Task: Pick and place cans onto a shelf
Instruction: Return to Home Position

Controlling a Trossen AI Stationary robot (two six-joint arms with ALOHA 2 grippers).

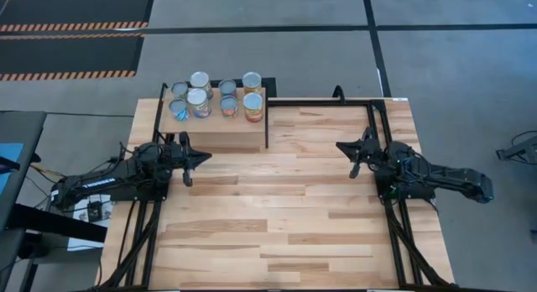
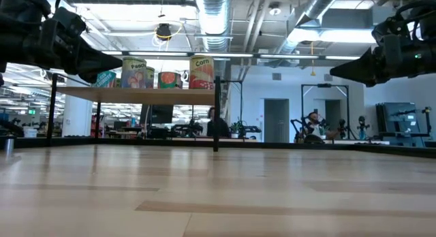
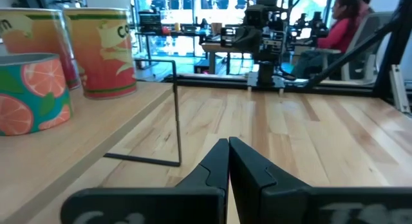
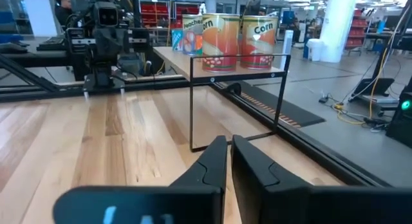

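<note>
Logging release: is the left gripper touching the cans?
Apart. High view: left gripper hangs in front of the pale wooden shelf, clear of its silver-topped cans.

Shiny silver metal tops on the cans (image 1: 199,101), glossy printed labels. Smooth, pale, matt wood for the shelf (image 1: 220,131) at upper left, on thin black metal rods (image 3: 177,114). Planked light wood tabletop (image 1: 277,216), faintly sheened.

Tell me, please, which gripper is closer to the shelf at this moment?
Left. The left gripper hangs just off the near edge of the shelf; the right gripper is well off to that shelf's right, over the tabletop.
</note>
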